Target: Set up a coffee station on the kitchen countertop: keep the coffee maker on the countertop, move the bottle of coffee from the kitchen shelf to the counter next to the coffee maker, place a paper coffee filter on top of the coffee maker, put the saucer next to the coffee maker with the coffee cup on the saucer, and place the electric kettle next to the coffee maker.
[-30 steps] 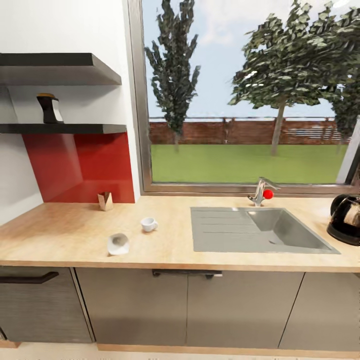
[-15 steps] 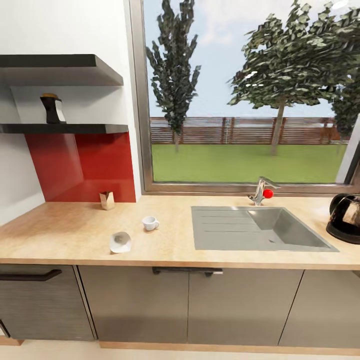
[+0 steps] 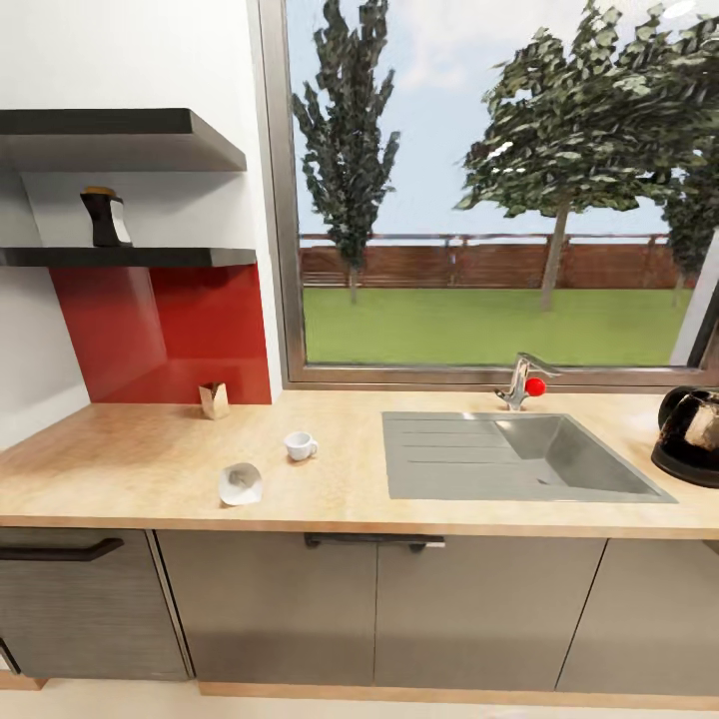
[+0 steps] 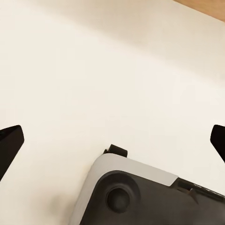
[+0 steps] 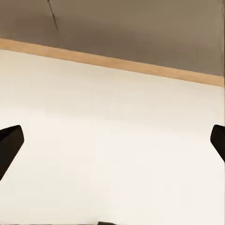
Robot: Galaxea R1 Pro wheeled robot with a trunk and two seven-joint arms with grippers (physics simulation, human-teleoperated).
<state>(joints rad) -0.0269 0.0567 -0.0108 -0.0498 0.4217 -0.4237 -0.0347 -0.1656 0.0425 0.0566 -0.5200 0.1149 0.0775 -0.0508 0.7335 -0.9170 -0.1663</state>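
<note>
The dark bottle of coffee (image 3: pixel 105 218) stands on the lower black shelf (image 3: pixel 150 257) at the left wall. A small tan object stands on the wooden countertop (image 3: pixel 130 459) against the red backsplash. The white coffee cup (image 3: pixel 299 445) sits upright near the counter's middle, and the white paper coffee filter lies apart from it, closer to the front edge. At the far right stands the black electric kettle (image 3: pixel 691 435). My left gripper (image 4: pixel 112 145) and right gripper (image 5: pixel 112 145) hang open over the pale floor, with nothing between their fingers.
A grey sink (image 3: pixel 519 457) with a faucet (image 3: pixel 521 381) is set into the counter under the window. Grey cabinet fronts (image 3: pixel 379 609) run below. The robot's base (image 4: pixel 140 192) appears under the left gripper; a wooden baseboard (image 5: pixel 112 63) lies ahead of the right one.
The head camera shifted slightly between one second ago and half a second ago, then held still. The cup, tan object, filter, bottle and kettle have not moved.
</note>
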